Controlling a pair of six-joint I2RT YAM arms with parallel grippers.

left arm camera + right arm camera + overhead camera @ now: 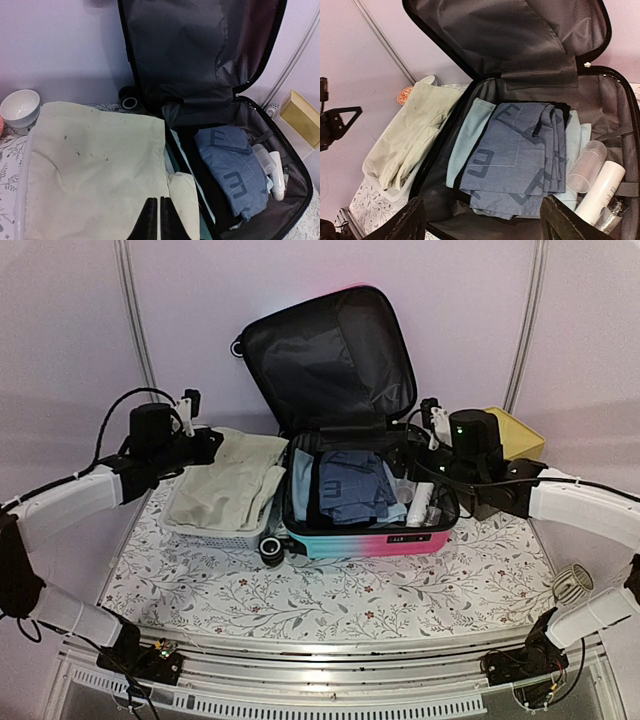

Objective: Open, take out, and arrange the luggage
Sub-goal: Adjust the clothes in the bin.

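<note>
Floral cloth (330,590) covers the table, with lilac walls (70,320) behind. The luggage (340,390) lies open mid-table near the far edge. Left jaws are closed above beige cloth (95,165); right jaws stand wide above the luggage.

Basket (215,531) mostly buried under cream cloth (225,485); only its lower wall shows. Yellow box (522,435), right of frame, half hidden behind right arm (585,505). Left wrist view: left tool (157,202) base cropped at bottom edge, luggage (190,50) lower corner cropped too. Right wrist view: silvery item (616,217) lower right, unidentifiable.
</note>
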